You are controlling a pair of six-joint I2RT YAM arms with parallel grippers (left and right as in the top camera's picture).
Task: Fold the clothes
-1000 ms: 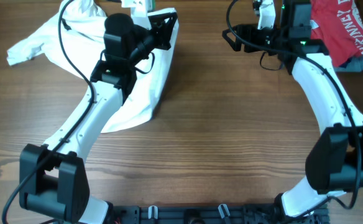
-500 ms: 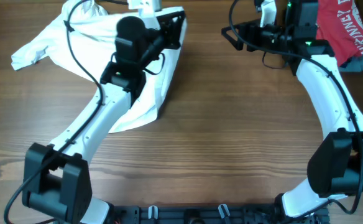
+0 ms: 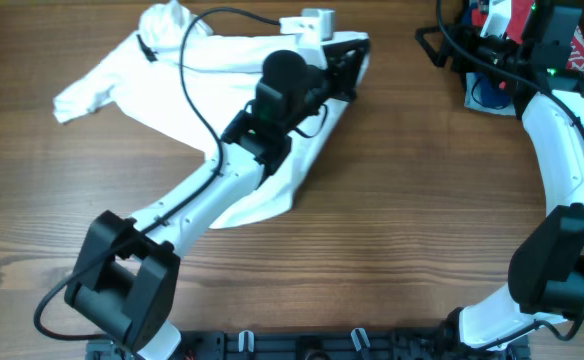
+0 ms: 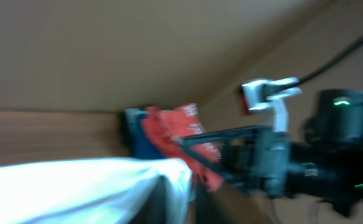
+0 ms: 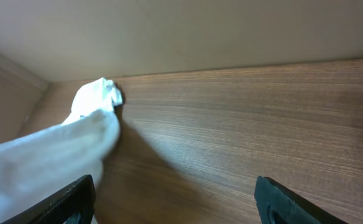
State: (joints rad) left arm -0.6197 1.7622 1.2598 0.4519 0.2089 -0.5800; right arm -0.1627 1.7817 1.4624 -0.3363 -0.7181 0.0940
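The white T-shirt (image 3: 187, 95) lies spread but rumpled on the far left half of the table (image 3: 392, 230), one sleeve reaching out to the far left and the body trailing toward the near centre. Thin and limp, it will likely be light, drape over anything that lifts it, and slide easily on the wood. It cannot be pushed into shape, so it is best taken by a pinch at an edge, hem or shoulder corner and drawn flat.

The left arm reaches diagonally from the near left across the shirt, its wrist over the shirt's far right edge. The left gripper (image 3: 350, 62) appears to hold that edge: the left wrist view shows white cloth (image 4: 101, 186) raised and draped just below the camera, but the fingers themselves are blurred, so whether they are clamped on it cannot be told for certain.

The right arm rises along the right side of the table and bends toward the far right corner, near the red garment (image 3: 582, 50) and a blue item (image 3: 489, 92). The right gripper (image 5: 172, 199) is spread wide and empty, both fingertips showing at the bottom of the right wrist view, with bare wood between them.
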